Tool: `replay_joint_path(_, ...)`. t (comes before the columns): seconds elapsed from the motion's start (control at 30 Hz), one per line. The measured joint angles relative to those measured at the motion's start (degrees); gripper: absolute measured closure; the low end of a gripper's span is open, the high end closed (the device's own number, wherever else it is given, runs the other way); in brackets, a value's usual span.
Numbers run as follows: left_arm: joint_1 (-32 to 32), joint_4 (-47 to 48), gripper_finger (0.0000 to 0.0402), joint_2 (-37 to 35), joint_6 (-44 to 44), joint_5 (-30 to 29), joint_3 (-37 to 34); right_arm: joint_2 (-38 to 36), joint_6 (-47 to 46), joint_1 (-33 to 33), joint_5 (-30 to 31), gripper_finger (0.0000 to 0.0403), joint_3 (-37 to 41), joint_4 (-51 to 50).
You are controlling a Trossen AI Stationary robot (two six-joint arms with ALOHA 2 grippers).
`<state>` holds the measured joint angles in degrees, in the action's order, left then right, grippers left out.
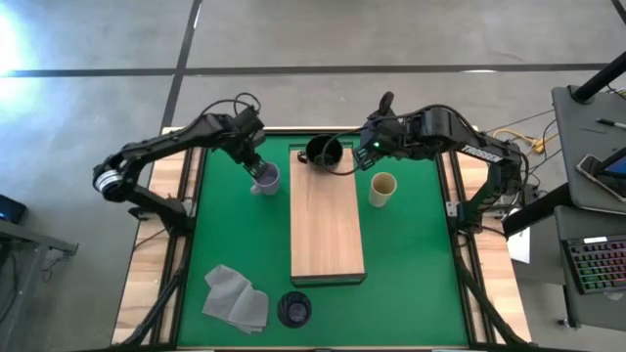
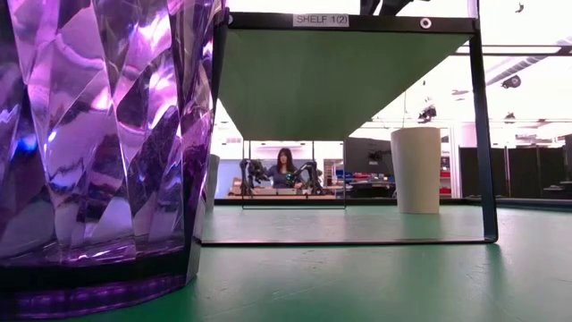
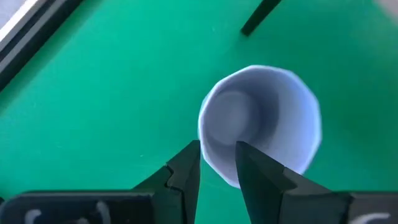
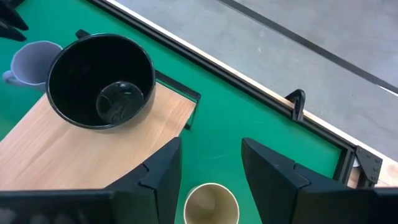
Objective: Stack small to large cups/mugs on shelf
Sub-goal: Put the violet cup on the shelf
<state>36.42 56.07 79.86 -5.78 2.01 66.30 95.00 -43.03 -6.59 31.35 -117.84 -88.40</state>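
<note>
The black mug [image 1: 325, 152] stands upright on the far end of the wooden shelf [image 1: 328, 230]; it also shows in the right wrist view [image 4: 102, 81]. The lavender mug [image 1: 265, 179] stands on the green mat left of the shelf. My left gripper [image 1: 256, 164] is over its far-left rim, fingers a little apart [image 3: 217, 146]. The beige cup [image 1: 382, 188] stands on the mat right of the shelf. My right gripper [image 1: 364, 149] is open and empty [image 4: 211, 146], above the mat between the black mug and the beige cup. The purple tumbler [image 1: 293, 308] stands near the front edge. My left gripper comes at the lavender mug from above, slanting down. One finger [image 3: 186, 168] stands outside the rim [image 3: 217, 173] and the other [image 3: 261, 177] over the inside. A gap shows between the fingers, and I cannot tell whether they touch the wall. The mug stands on the mat.
A grey folded cloth [image 1: 235, 298] lies at the near left of the mat. The shelf stands raised on thin black legs [image 2: 483, 134]. The tumbler [image 2: 98, 134] fills the left of the low view. A person [image 2: 286, 165] sits far behind the table.
</note>
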Motion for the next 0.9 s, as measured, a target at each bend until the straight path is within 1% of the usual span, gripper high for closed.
replay_joint_path(0.43,0.0,-2.78,0.0314,5.55,1.75,-0.11,0.0,0.0,0.0,-0.09,0.22,0.0243,0.0,-0.05)
replay_joint_path(0.67,0.0,-2.64,0.0316,8.87,3.2,-0.96,-0.01,0.0,0.0,-0.09,0.22,0.0243,0.0,-0.11)
replay_joint_path(0.8,0.0,-2.64,0.0331,9.81,3.29,-0.99,-0.02,0.0,0.05,-0.09,0.22,0.0243,0.0,-0.13)
replay_joint_path(0.9,0.0,-2.65,0.0362,9.89,3.56,-1.18,-0.02,0.0,0.44,-0.09,0.22,0.0243,0.0,-0.15)
